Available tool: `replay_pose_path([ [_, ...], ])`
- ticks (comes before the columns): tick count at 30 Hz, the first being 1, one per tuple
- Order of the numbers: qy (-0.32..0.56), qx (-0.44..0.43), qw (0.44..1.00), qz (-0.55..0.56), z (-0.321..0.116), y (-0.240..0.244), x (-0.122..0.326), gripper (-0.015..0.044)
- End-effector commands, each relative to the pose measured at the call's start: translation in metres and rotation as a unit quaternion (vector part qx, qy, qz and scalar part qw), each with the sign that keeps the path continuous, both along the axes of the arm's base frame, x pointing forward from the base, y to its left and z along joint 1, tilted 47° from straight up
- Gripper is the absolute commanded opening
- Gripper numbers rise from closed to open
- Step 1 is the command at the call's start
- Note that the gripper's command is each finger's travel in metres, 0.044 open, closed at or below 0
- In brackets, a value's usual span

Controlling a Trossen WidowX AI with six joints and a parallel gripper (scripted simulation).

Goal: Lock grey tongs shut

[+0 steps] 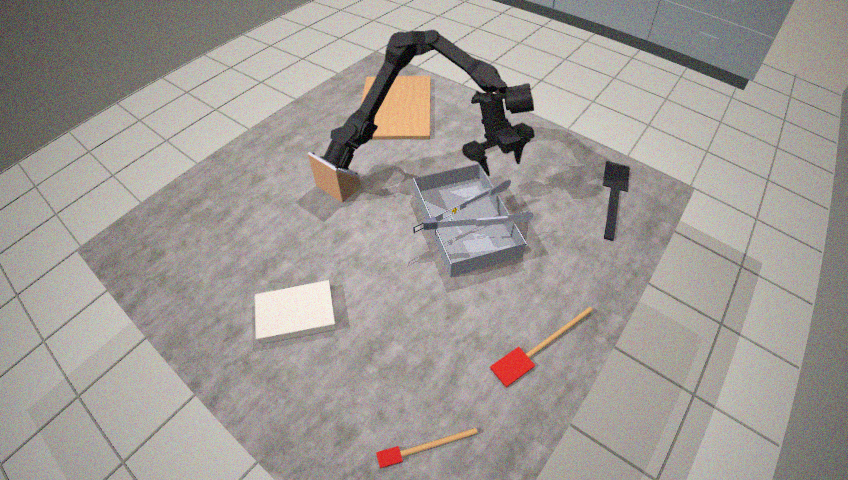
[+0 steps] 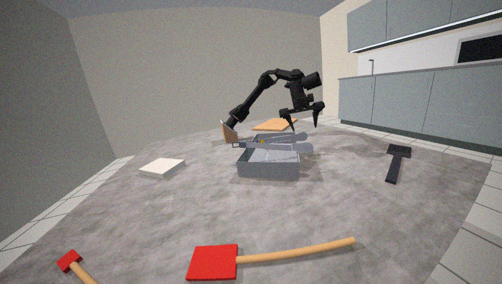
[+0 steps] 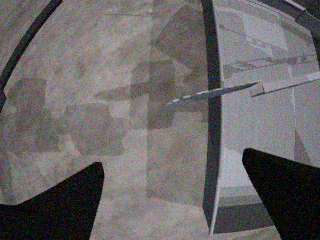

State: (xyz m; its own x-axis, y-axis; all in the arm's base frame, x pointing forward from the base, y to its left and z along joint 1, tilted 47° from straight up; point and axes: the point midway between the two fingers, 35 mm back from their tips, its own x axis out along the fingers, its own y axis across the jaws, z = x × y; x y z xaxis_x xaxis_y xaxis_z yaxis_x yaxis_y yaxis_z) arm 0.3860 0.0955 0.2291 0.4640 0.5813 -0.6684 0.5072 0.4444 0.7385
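The grey tongs [image 1: 476, 222] [image 2: 271, 145] lie open across the roasting tin [image 1: 487, 260] [image 2: 269, 171] [image 3: 214, 140]. Their hinge end with a small loop overhangs the tin's left side; both tips pass over its right side. A small yellow mark [image 1: 454, 210] [image 2: 262, 141] shows near the far arm. In the wrist view one tong tip [image 3: 200, 96] crosses the tin's rim. My gripper [image 1: 502, 167] [image 2: 304, 128] [image 3: 175, 164] is open and empty, pointing down above the tin's far right edge, apart from the tongs. The wooden board [image 1: 410, 110] [image 2: 274, 125] lies at the back with nothing on it.
A white block [image 1: 294, 309] [image 2: 161, 165] lies front left. A black spatula [image 1: 615, 176] [image 2: 392, 168] lies to the right. A large red spatula [image 1: 511, 366] [image 2: 213, 262] and a small red one [image 1: 389, 456] [image 2: 69, 261] lie in front. My arm's base stands left of the tin.
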Motion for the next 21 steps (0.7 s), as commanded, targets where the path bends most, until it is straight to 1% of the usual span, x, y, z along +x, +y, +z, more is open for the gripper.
replay_pose_path([
  [1,0.032,0.009,0.999,-0.028,-0.007,-0.012,0.004,0.044],
  [8,0.079,0.02,0.994,-0.071,-0.022,-0.037,0.009,0.044],
  [10,0.124,0.039,0.986,-0.101,-0.032,-0.048,0.01,0.044],
  [12,0.202,0.072,0.965,-0.153,-0.047,-0.066,0.01,0.044],
  [13,0.252,0.095,0.944,-0.189,-0.057,-0.078,0.009,0.044],
  [15,0.357,0.144,0.884,-0.264,-0.076,-0.103,0.006,0.044],
  [18,0.498,0.215,0.755,-0.367,-0.101,-0.139,-0.004,0.044],
  [19,0.526,0.229,0.722,-0.387,-0.105,-0.147,-0.006,0.044],
  [21,0.556,0.246,0.681,-0.408,-0.11,-0.156,-0.009,0.044],
])
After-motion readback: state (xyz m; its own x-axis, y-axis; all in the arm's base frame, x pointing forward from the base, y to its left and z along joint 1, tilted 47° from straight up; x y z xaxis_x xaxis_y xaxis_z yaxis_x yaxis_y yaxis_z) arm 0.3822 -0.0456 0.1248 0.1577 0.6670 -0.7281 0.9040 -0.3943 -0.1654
